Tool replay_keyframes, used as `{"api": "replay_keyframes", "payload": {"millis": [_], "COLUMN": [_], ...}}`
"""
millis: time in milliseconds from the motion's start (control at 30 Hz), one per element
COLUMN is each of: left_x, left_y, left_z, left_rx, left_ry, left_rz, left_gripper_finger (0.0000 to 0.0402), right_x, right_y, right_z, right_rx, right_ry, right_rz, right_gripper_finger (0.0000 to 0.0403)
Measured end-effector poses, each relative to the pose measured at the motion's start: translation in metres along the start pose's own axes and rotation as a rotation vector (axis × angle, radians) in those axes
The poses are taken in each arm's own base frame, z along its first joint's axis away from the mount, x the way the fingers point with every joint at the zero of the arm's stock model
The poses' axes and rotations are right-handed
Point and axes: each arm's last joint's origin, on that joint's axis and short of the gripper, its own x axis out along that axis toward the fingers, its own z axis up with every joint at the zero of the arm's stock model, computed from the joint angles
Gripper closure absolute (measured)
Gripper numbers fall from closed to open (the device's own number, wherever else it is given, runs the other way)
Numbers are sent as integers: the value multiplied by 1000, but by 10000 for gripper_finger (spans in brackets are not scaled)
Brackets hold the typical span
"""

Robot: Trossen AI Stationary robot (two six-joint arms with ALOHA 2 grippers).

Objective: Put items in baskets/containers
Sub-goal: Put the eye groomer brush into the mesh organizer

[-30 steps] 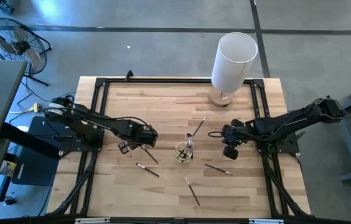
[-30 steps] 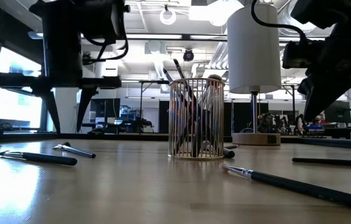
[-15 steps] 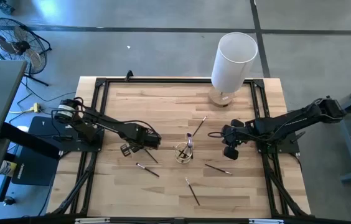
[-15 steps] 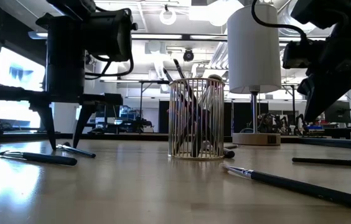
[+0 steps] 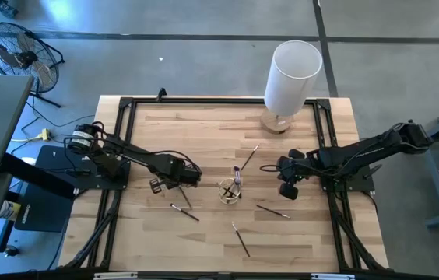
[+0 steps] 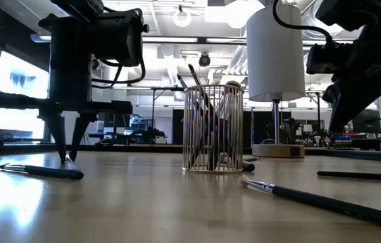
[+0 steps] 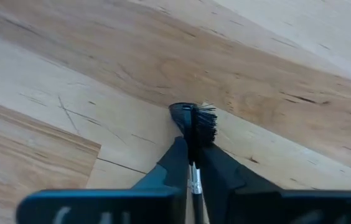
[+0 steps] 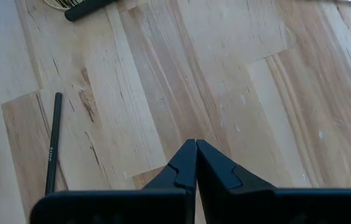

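From above, the left gripper sat low over the pale wooden table, at about nine o'clock from the small round wire-sided cup at the table's middle. Half a second before, its fingers had been spread around a thin dark-handled makeup brush; now they had drawn together on that brush's upper end. The right gripper waited at about three o'clock from the cup, and had not moved over the last second. Loose brushes lay scattered around the cup: one at seven o'clock, one at six o'clock, one at four o'clock and one at one o'clock. The tall white cylinder on a wooden base stood at the far edge.

At table height, the left gripper had its two fingers narrowed to a point touching the table, where earlier they stood wide apart. The cup already held several brushes upright.

In the left wrist view, the left gripper was clenched on a brush whose black bristle head stuck out past the fingertips.

In the right wrist view, the right gripper was clenched with nothing between its fingers.

The grasp looked made, though how firmly was hard to judge; the lift and carry to the cup remained.
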Motion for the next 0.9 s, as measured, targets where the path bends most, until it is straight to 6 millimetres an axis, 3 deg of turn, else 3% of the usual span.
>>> {"api": "replay_keyframes", "payload": {"millis": [267,400,667,900], "left_x": [-5,-21,-78,-147], "left_y": [-3,-18,-42,-64], "left_z": [-1,-6,-9,-21], "left_rx": [42,122,263,435], "left_ry": [-9,-106,-359,-609], "left_rz": [-29,-157,-314,-539], "left_gripper_finger": [374,393,393,396], "right_x": [0,0,0,0], "right_y": [0,0,0,0], "right_z": [0,0,0,0], "right_rx": [0,0,0,0], "right_ry": [0,0,0,0], "right_rz": [0,0,0,0], "right_gripper_finger": [399,401,401,401]}}
